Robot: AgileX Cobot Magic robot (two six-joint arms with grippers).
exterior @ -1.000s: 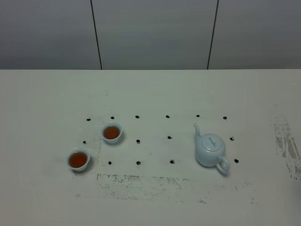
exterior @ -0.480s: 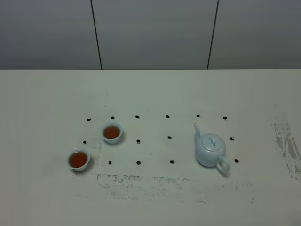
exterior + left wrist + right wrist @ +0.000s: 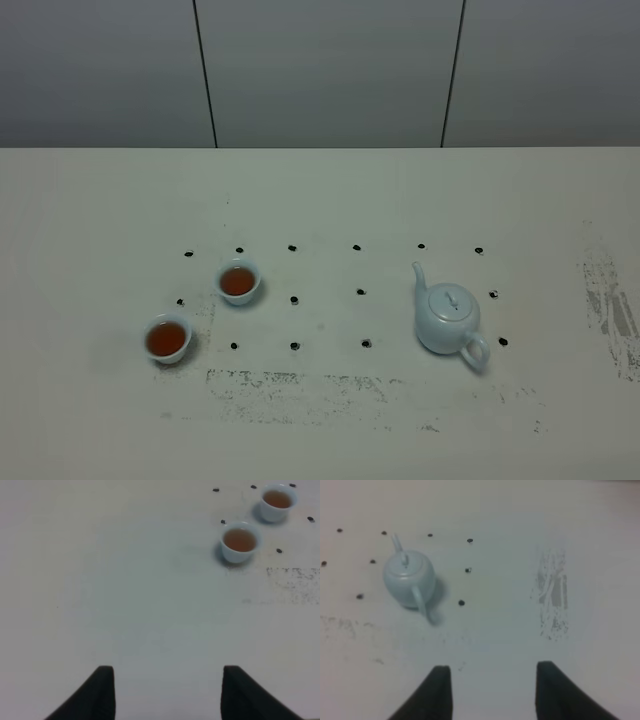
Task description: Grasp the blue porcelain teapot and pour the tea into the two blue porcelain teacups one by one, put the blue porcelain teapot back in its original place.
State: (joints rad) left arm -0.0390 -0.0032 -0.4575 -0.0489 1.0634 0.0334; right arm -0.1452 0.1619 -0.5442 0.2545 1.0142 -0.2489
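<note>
The blue porcelain teapot (image 3: 447, 318) stands upright on the right half of the table, lid on, spout toward the back and loop handle toward the front right. It also shows in the right wrist view as the teapot (image 3: 409, 580), well ahead of my open, empty right gripper (image 3: 492, 690). The two blue porcelain teacups (image 3: 238, 281) (image 3: 166, 339) sit on the left, each holding brown tea. In the left wrist view both teacups (image 3: 240, 541) (image 3: 278, 501) lie far ahead of my left gripper (image 3: 167, 690), whose fingers stand wide apart with nothing between them. Neither arm appears in the exterior high view.
The white table (image 3: 330, 200) carries a grid of small black dots (image 3: 294, 299) around the cups and teapot. Worn scuff patches mark the front middle (image 3: 290, 385) and the right side (image 3: 610, 310). A grey panelled wall (image 3: 320, 70) rises behind the far edge.
</note>
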